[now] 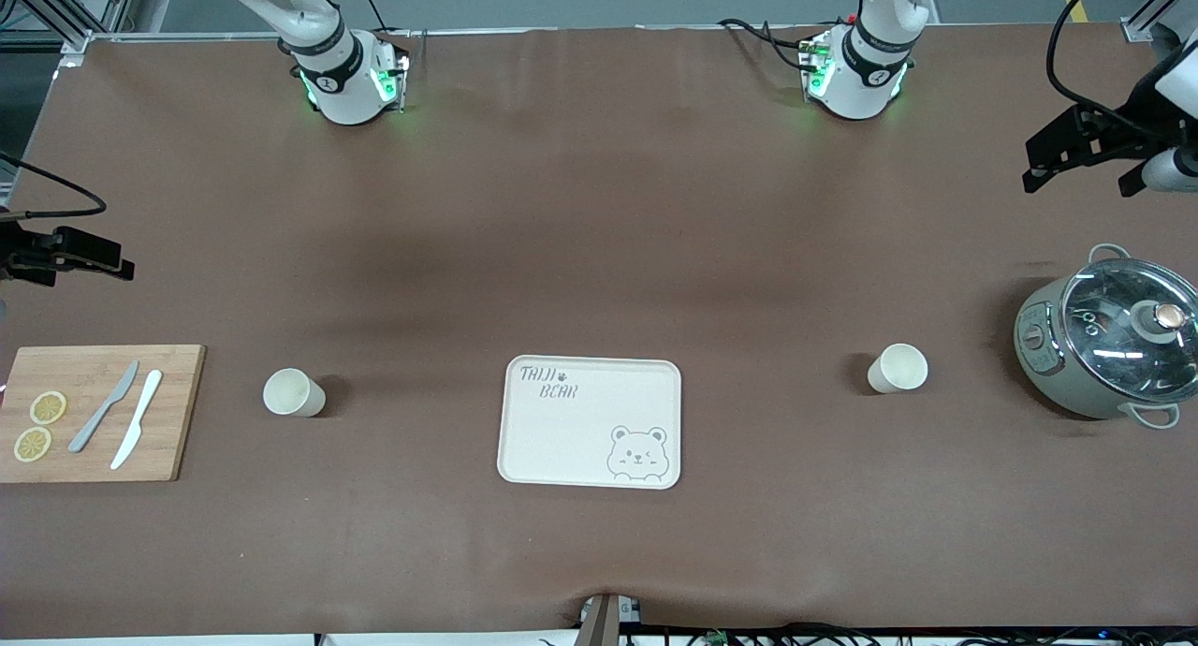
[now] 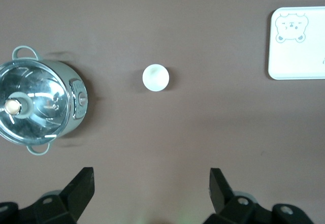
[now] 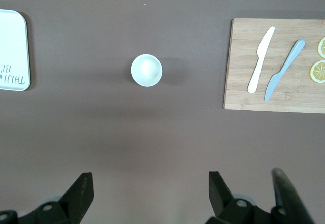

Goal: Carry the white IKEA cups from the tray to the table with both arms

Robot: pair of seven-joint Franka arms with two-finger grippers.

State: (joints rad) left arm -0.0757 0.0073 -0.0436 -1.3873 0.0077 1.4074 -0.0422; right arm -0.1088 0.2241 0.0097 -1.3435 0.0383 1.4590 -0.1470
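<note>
Tray [image 1: 590,421] sits at table [image 1: 599,206] centre, nearest the front camera, and carries nothing. Both cups stand upright on the table: one cup [image 1: 293,392] at the tray's 9 o'clock, the second cup [image 1: 898,368] at 3 o'clock, each well apart from it. Cutting board [image 1: 98,412] and pot [image 1: 1109,342] at the ends. Left gripper [image 1: 1067,154] and right gripper [image 1: 80,253] hang high with jaws wide, empty. Judgement: transfer complete; next move is only parking the arms.
</note>
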